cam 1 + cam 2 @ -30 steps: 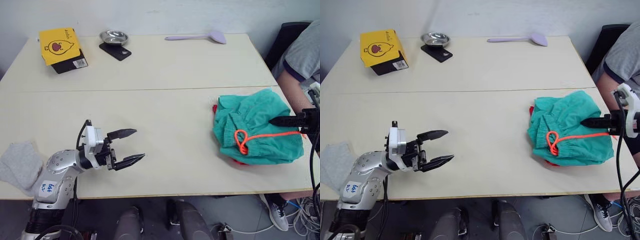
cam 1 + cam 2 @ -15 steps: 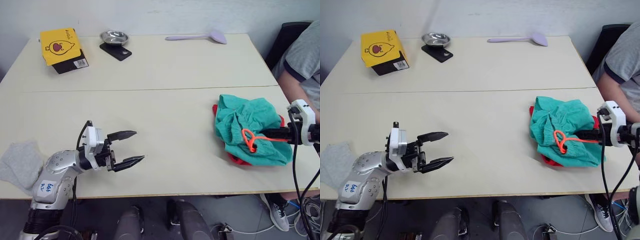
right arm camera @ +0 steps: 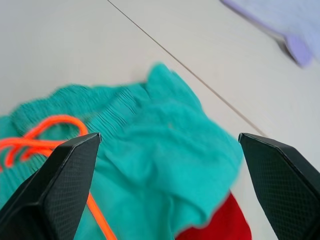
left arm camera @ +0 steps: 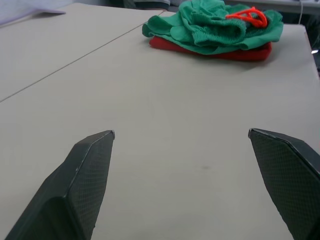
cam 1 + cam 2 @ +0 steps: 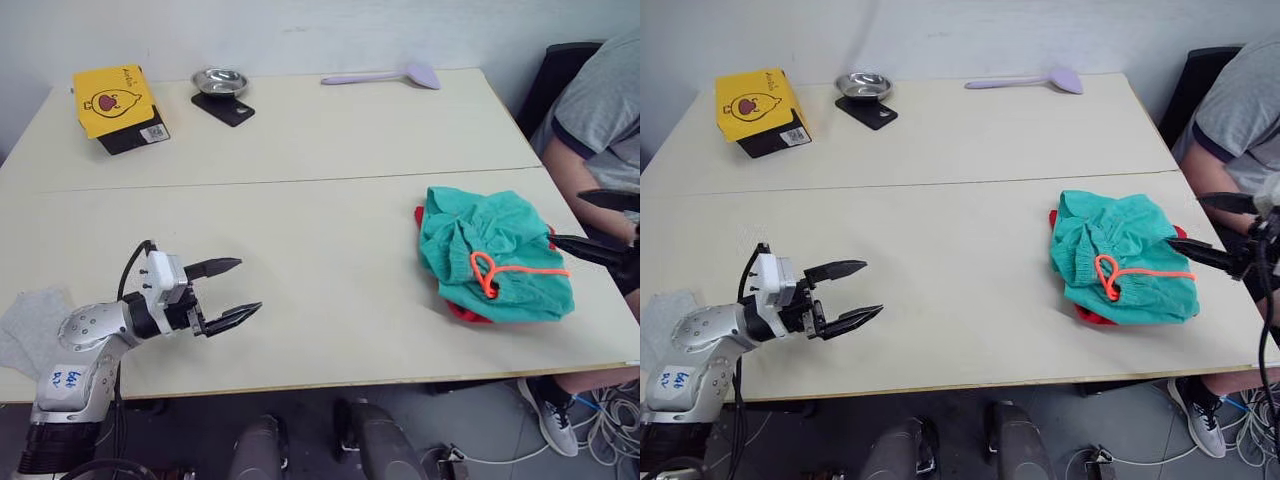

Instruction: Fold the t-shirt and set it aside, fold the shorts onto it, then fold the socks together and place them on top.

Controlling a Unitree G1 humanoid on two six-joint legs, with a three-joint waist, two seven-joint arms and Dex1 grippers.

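The shorts are seen bunched on the t-shirt at the table's right. The right gripper is spread open beside them. The left gripper, also released, is held near the socks at the near left.

The teal-green cloth shorts lie in a rumpled, loosely folded heap near the table's right edge, their gathered waistband facing up and the orange drawstring looped across the top. Beneath them lies the bright red t-shirt, peeking out only at the heap's edges. The small light grey knit socks lie flat at the table's front left edge, well apart.
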